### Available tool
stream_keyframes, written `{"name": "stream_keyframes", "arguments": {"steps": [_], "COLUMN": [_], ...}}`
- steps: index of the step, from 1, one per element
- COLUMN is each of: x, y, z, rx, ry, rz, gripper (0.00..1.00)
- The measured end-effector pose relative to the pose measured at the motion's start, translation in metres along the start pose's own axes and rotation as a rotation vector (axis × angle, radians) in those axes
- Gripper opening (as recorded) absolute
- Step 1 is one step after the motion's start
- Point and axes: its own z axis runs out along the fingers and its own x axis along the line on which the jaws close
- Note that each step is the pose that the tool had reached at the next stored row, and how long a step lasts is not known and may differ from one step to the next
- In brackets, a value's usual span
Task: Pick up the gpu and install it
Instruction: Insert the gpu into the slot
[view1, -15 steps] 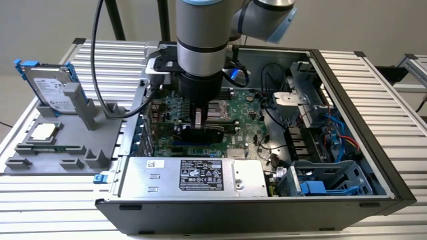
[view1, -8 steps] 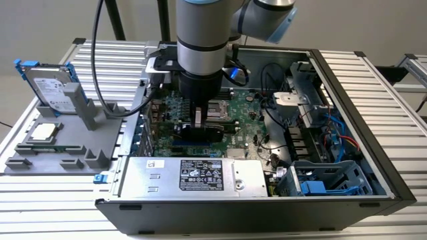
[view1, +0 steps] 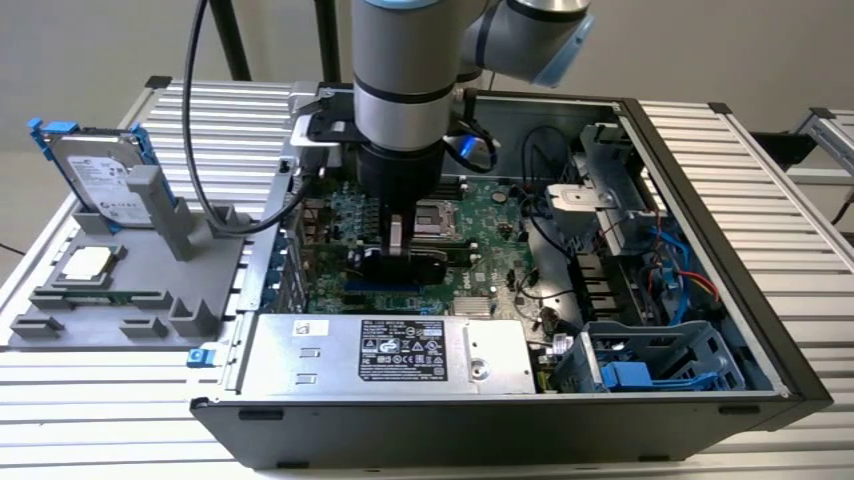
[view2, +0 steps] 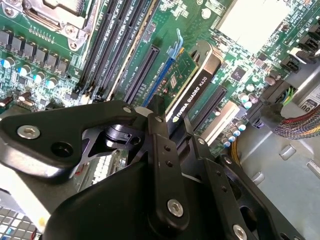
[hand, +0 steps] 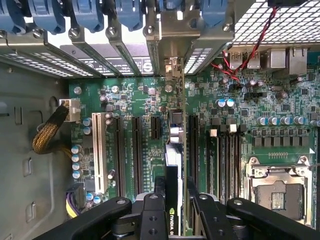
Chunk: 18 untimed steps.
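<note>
Even bright light, soft shadows; glare on case slots (hand: 100, 65); near fingers (view2: 165, 165) blurred.

I see my gripper (view1: 396, 262) low over the motherboard (view1: 501, 265), which is walled in on every side — power supply (view1: 387, 352) along one edge, drive cage (view1: 654, 365) and loose cables (view1: 607, 240) beyond it in the exterior view. Beside the gpu (view2: 187, 92), open expansion slots (hand: 136, 150) leave narrow lanes — the slot brackets (hand: 125, 47) close their far end.
</note>
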Motion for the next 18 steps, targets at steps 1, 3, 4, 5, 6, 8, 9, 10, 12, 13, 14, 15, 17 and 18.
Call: {"name": "stream_keyframes", "arguments": {"steps": [1, 3, 4, 5, 6, 8, 9, 10, 12, 13, 14, 15, 17, 18], "x": [0.0000, 0.0000, 0.0000, 0.0001, 0.0001, 0.0001, 0.0000, 0.0000, 0.0000, 0.0000, 0.0000, 0.0000, 0.0001, 0.0002], "y": [0.0001, 0.0003, 0.0003, 0.0003, 0.0003, 0.0003, 0.0003, 0.0003, 0.0003, 0.0003, 0.0003, 0.0003, 0.0003, 0.0003], "z": [0.0006, 0.0020, 0.0024, 0.0025, 0.0025, 0.0027, 0.0028, 0.0028, 0.0028, 0.0028, 0.0028, 0.0029, 0.0029, 0.0030], "rx": [0.0000, 0.0000, -0.0001, -0.0003, -0.0003, -0.0001, -0.0001, -0.0001, -0.0001, 0.0000, 0.0000, 0.0000, 0.0000, 0.0001], "ry": [0.0001, 0.0003, 0.0006, 0.0009, 0.0009, 0.0006, 0.0005, 0.0005, 0.0005, 0.0005, 0.0005, 0.0004, 0.0003, 0.0002], "rz": [0.000, 0.000, 0.000, 0.000, 0.000, 0.000, 0.000, 0.000, 0.000, 0.000, 0.000, 0.000, 0.000, -0.001], "gripper": [0.00, 0.00, 0.00, 0.00, 0.00, 0.00, 0.00, 0.00, 0.00, 0.00, 0.00, 0.00, 0.00, 0.00]}}
